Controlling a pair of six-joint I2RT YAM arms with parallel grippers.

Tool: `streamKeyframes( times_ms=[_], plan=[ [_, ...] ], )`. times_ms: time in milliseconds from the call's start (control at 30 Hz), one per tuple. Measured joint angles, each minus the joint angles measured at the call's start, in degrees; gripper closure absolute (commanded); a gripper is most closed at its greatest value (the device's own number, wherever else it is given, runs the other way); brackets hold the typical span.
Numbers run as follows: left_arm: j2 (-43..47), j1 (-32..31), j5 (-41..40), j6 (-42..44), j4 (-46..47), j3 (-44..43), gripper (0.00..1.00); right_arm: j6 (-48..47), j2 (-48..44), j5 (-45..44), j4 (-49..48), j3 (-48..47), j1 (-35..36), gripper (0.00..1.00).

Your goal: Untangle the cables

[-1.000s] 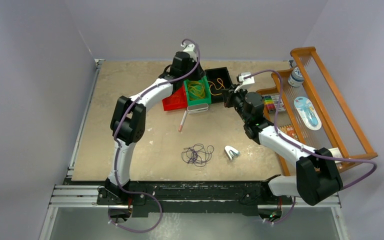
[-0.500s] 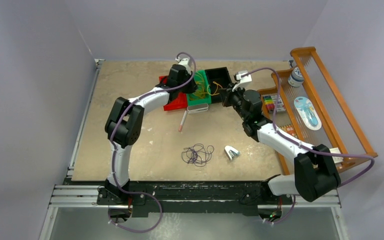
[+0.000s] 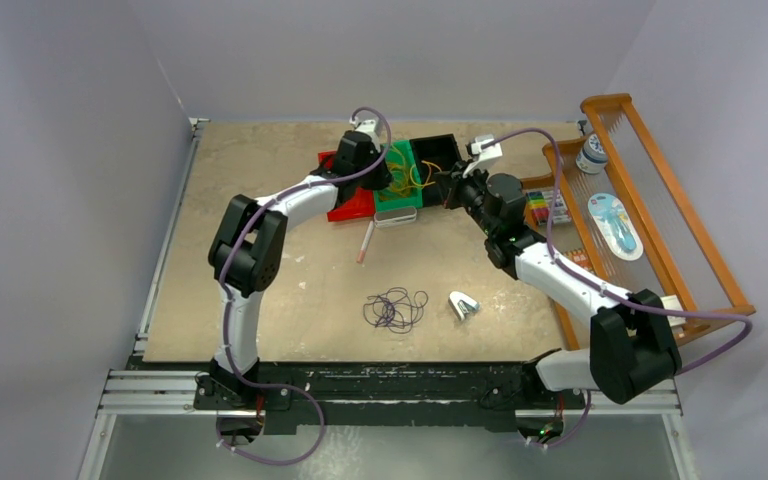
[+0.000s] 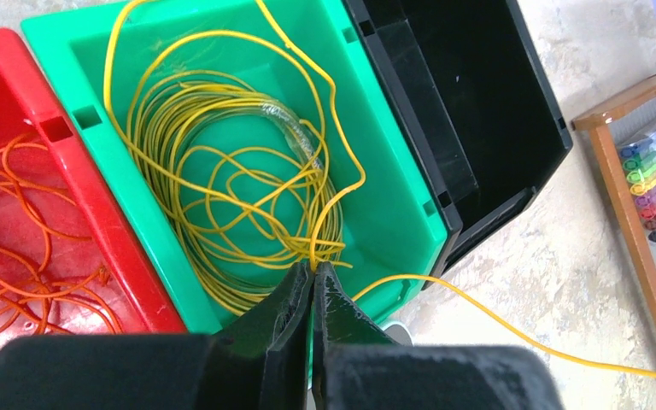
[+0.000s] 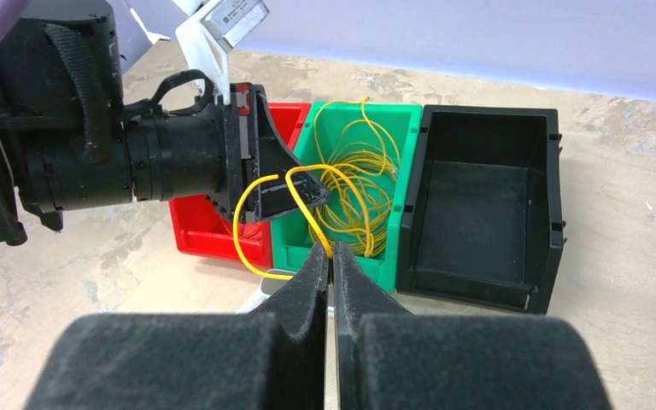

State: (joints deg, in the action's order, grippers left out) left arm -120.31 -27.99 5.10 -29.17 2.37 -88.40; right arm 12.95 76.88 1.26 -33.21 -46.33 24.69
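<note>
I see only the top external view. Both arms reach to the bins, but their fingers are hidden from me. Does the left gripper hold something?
Observer: Yes. In the left wrist view, the left gripper is shut on one strand of the yellow cable, at the edge of the green bin.
Operator: And the right gripper?
Observer: The right gripper is also shut on a yellow strand. A yellow loop runs between the two grippers.
Operator: Is there anything inside the black bin?
Observer: In the right wrist view, the black bin holds nothing.
</note>
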Motion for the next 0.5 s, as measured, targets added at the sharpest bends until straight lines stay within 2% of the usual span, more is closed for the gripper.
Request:
streamKeyframes(
  times_ms=[133, 500],
  plan=[
    [-1.0, 0.0, 0.1, 0.3, -2.7, -1.6, 1.0, 0.0, 0.0, 0.6, 0.4, -0.4, 0.0, 1.0],
    [-7.2, -0.7, -0.8, 2.3, -13.4, -12.9, 1.0, -0.2, 0.0, 1.3, 0.9, -0.4, 0.0, 1.0]
  ],
)
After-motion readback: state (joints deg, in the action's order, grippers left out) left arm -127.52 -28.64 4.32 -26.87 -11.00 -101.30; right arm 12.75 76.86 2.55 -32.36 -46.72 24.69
